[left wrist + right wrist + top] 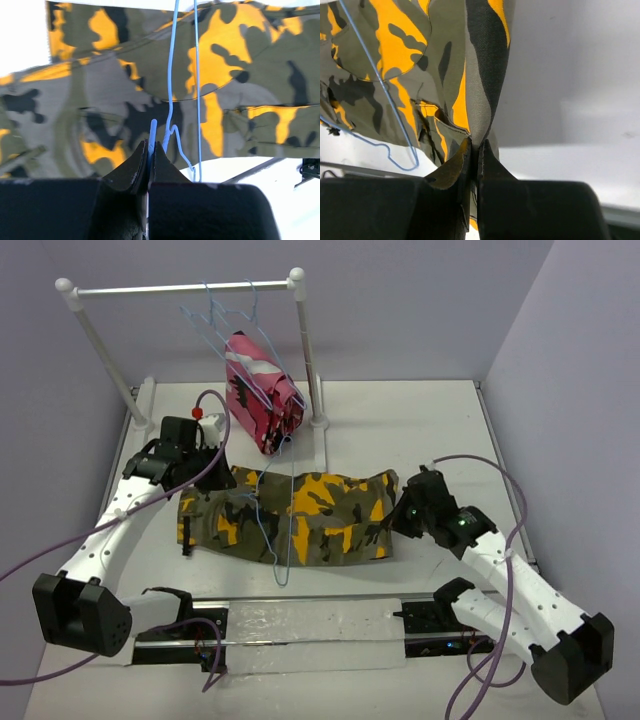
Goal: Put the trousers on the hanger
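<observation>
White counter [430,430] carries the trousers [325,515], spread flat in the middle between the two arms, with one long edge toward the rail behind. They are the biggest thing to shift. The cloth looks thick, soft and floppy, so I judge it will sag and drag from any single hold rather than keep its shape. A folded edge or hem gives more to grip than the flat middle.

The right jaws are shut on just such a fold at the right-hand end of the trousers, with the cloth bunched and standing up between them.

Across the trousers lies the hanger [151,131], a thin blue wire. It is likely light, springy and smooth, so it may twist or slide under the weight of the cloth. The neck by the hook, where the wire bends back on itself, should be its stiffest part. The left jaws are closed on the wire close to that neck.
</observation>
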### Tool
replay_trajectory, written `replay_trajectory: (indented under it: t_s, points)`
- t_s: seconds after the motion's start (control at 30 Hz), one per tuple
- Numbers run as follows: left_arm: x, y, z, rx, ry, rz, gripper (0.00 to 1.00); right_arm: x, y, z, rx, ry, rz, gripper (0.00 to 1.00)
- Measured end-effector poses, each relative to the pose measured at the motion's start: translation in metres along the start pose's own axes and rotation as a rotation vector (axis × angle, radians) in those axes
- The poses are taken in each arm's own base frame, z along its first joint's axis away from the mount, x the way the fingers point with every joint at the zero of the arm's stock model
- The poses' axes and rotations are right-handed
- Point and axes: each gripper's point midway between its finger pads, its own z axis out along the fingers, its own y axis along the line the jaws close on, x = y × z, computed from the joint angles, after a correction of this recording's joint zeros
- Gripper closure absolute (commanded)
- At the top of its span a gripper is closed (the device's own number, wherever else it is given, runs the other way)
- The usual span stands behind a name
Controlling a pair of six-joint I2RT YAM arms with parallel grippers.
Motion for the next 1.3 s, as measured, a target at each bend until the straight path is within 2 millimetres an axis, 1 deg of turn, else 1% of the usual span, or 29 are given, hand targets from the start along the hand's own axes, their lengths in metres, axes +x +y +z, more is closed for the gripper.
replay_trajectory:
  t_s: [0.07, 0.17, 0.23, 0.27, 0.33, 0.4, 0.43, 0.5, 0.53, 0.57, 0.63, 0.67, 0.73, 0.8, 0.87, 0.97, 1.03, 1.1, 1.2, 1.23, 1.3]
  points:
    - [0.001, -0.001, 0.001, 0.007, 0.005, -0.001, 1.00, -0.013, 0.003, -0.016, 0.027, -0.023, -0.028, 1.00]
    - [0.001, -0.004, 0.001, 0.024, 0.008, -0.004, 1.00, -0.038, 0.020, -0.038, 0.021, -0.075, -0.088, 1.00]
    - [0.001, -0.006, 0.001, 0.033, 0.008, -0.005, 1.00, -0.050, 0.041, -0.048, -0.020, -0.102, -0.140, 1.00]
    - [0.001, -0.006, 0.001, 0.036, 0.007, -0.005, 1.00, -0.051, 0.054, -0.048, -0.041, -0.106, -0.174, 1.00]
    - [0.001, -0.007, 0.000, 0.042, 0.008, -0.006, 1.00, -0.045, 0.082, -0.045, -0.089, -0.095, -0.258, 1.00]
    - [0.001, -0.008, 0.000, 0.047, 0.007, -0.006, 1.00, -0.028, 0.116, -0.033, -0.133, -0.055, -0.358, 1.00]
    - [0.000, -0.009, 0.000, 0.048, 0.007, -0.006, 1.00, -0.018, 0.136, -0.026, -0.163, -0.032, -0.402, 1.00]
    - [0.000, -0.009, 0.001, 0.050, 0.007, -0.007, 1.00, 0.001, 0.171, 0.001, -0.210, 0.018, -0.461, 1.00]
    - [0.000, -0.009, 0.001, 0.051, 0.007, -0.007, 1.00, 0.009, 0.183, 0.016, -0.226, 0.038, -0.472, 1.00]
    - [0.001, -0.009, 0.001, 0.051, 0.007, -0.007, 1.00, 0.017, 0.189, 0.032, -0.233, 0.061, -0.477, 1.00]
    - [0.001, -0.009, 0.001, 0.051, 0.007, -0.007, 1.00, 0.032, 0.193, 0.063, -0.232, 0.112, -0.484, 1.00]
    - [0.001, -0.009, 0.001, 0.051, 0.007, -0.007, 1.00, 0.039, 0.193, 0.074, -0.233, 0.132, -0.487, 1.00]
    - [0.001, -0.008, 0.002, 0.050, 0.007, -0.007, 1.00, 0.051, 0.195, 0.092, -0.236, 0.165, -0.492, 1.00]
    - [0.002, -0.008, 0.002, 0.050, 0.008, -0.007, 1.00, 0.065, 0.199, 0.106, -0.246, 0.191, -0.505, 1.00]
    - [0.003, -0.008, 0.003, 0.053, 0.010, -0.008, 1.00, 0.079, 0.204, 0.114, -0.268, 0.209, -0.523, 1.00]
    - [0.003, -0.010, 0.004, 0.062, 0.011, -0.008, 1.00, 0.101, 0.215, 0.117, -0.310, 0.237, -0.552, 1.00]
    - [0.005, -0.010, 0.005, 0.068, 0.015, -0.009, 1.00, 0.108, 0.222, 0.117, -0.338, 0.242, -0.565, 1.00]
    - [0.005, -0.011, 0.005, 0.074, 0.018, -0.009, 1.00, 0.111, 0.229, 0.117, -0.360, 0.244, -0.570, 1.00]
    - [0.006, -0.012, 0.005, 0.079, 0.020, -0.008, 1.00, 0.109, 0.236, 0.124, -0.359, 0.248, -0.565, 0.86]
    - [0.006, -0.012, 0.005, 0.080, 0.020, -0.009, 1.00, 0.107, 0.237, 0.129, -0.356, 0.251, -0.562, 0.80]
    - [0.006, -0.013, 0.005, 0.085, 0.021, -0.009, 1.00, 0.107, 0.233, 0.135, -0.348, 0.264, -0.560, 0.64]
